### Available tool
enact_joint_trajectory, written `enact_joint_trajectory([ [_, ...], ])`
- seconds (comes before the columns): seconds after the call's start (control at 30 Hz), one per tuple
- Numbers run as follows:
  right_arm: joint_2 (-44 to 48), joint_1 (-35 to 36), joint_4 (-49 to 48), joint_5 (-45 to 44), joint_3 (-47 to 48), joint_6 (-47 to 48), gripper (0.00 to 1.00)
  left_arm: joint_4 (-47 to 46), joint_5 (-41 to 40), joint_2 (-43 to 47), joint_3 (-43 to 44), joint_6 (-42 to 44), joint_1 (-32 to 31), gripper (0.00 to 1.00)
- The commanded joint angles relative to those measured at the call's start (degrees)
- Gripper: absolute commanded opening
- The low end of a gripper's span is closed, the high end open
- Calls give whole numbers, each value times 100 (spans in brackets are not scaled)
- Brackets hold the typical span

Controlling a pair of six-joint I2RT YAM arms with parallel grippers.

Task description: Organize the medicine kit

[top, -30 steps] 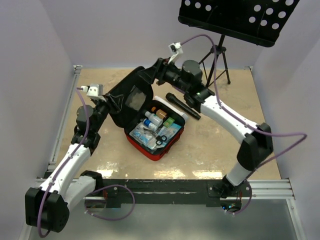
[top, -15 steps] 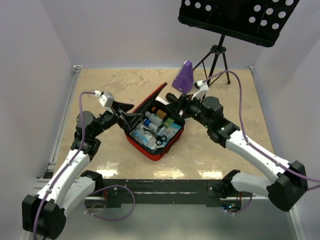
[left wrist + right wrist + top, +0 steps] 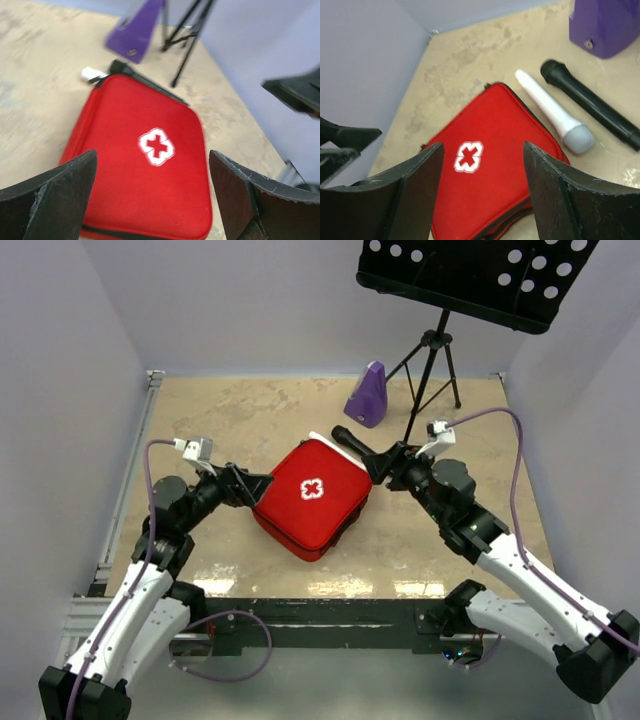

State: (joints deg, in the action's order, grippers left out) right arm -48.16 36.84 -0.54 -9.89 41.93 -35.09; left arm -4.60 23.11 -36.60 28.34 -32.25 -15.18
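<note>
The medicine kit lies flat near the middle of the tabletop. Its lid is down and the white cross emblem faces up. The left end effector sits just beside the kit's left corner with its jaws spread wide and nothing between them. The right end effector hovers near the kit's far right corner, jaws apart at a moderate gap and also holding nothing. Beyond that corner a white microphone and a black microphone lie side by side, with the purple metronome farther back by the music stand.

Judging by this, packing is over and the step in hand is closing the case. A dark seam shows along the near edge in the right wrist view, so the zip looks undone, though no pull tab can be made out. The next move likely calls for one end effector to press the lid steady while the other finds the zip pull and runs it around the edge.
</note>
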Motion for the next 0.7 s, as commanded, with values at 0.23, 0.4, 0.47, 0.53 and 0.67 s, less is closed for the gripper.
enact_joint_trajectory([
  [0.23,-896,7,354,100,-580,-797,70,848,-2285,-1910,251,-1257,-3,94],
  [0.4,-1555,7,213,619,-756,-1017,72,146,-1934,-2615,357,-1143,-3,98],
  [0.47,-1661,7,-181,716,-923,-1078,73,-302,-1706,-2729,208,-1143,-3,99],
  [0.53,-1775,7,-525,891,-968,-1096,73,-506,-1460,-2887,198,-1029,-3,99],
  [0.67,-2441,7,-1115,971,-688,-878,73,-839,-670,-3099,-3,-827,-3,91],
])
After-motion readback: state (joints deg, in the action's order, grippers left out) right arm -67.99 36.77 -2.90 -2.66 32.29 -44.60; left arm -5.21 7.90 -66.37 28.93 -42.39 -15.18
